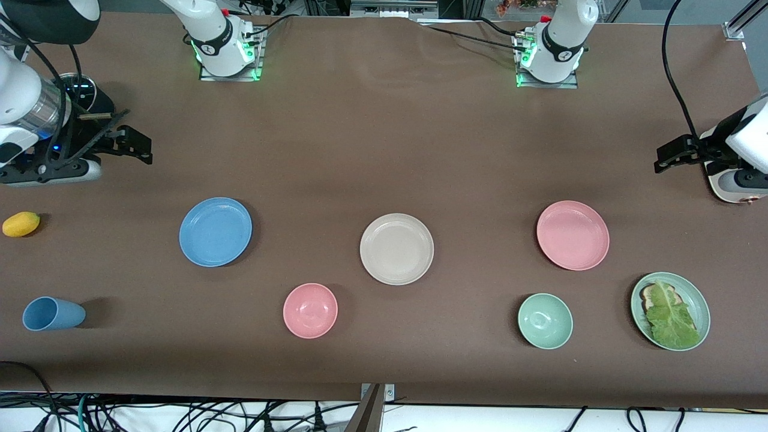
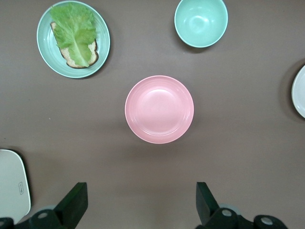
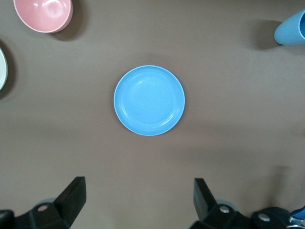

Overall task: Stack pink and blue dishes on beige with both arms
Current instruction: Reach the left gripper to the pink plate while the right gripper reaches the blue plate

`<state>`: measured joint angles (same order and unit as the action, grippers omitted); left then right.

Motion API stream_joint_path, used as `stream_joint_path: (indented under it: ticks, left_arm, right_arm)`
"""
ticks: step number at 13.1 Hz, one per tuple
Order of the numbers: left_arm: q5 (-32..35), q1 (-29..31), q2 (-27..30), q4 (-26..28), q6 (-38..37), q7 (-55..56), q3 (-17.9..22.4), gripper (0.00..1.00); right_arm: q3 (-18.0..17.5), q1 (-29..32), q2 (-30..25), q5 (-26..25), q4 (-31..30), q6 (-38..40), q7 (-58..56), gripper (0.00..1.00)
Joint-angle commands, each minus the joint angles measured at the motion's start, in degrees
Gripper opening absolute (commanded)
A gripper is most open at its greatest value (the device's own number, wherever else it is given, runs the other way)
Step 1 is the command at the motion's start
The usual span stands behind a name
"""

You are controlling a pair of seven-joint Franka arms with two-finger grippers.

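The beige plate lies in the middle of the table; its rim also shows in both wrist views. The blue plate lies toward the right arm's end. The pink plate lies toward the left arm's end. All three plates lie flat, apart and bare. My right gripper hangs open over bare table beside the blue plate. My left gripper hangs open over bare table beside the pink plate. Neither holds anything.
A pink bowl and a mint bowl sit nearer the front camera than the plates. A mint plate carries bread and lettuce. A blue cup stands upright near a yellow fruit.
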<state>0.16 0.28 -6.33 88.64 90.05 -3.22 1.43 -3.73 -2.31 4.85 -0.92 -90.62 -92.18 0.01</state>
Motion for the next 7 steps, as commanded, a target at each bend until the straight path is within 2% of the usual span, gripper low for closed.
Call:
stream_joint_path:
  ticks: [1,3,7]
  left_arm:
    - [0.2,0.5,-4.3,-0.6,1.5,0.2,-0.1,1.00]
    - [0.4,2.2,-11.5,-0.7,1.5,0.1,-0.1,1.00]
    - [0.5,2.4,-18.2,-1.5,3.4,-0.6,-0.2,1.00]
  right_arm:
    - [-0.3,0.8,0.4,-0.1,0.8,0.0,-0.1,1.00]
    - [-0.2,1.3,0.7,0.0,0.8,0.0,-0.4,1.00]
    - [-0.3,1.6,2.6,0.2,0.9,-0.2,0.2,1.00]
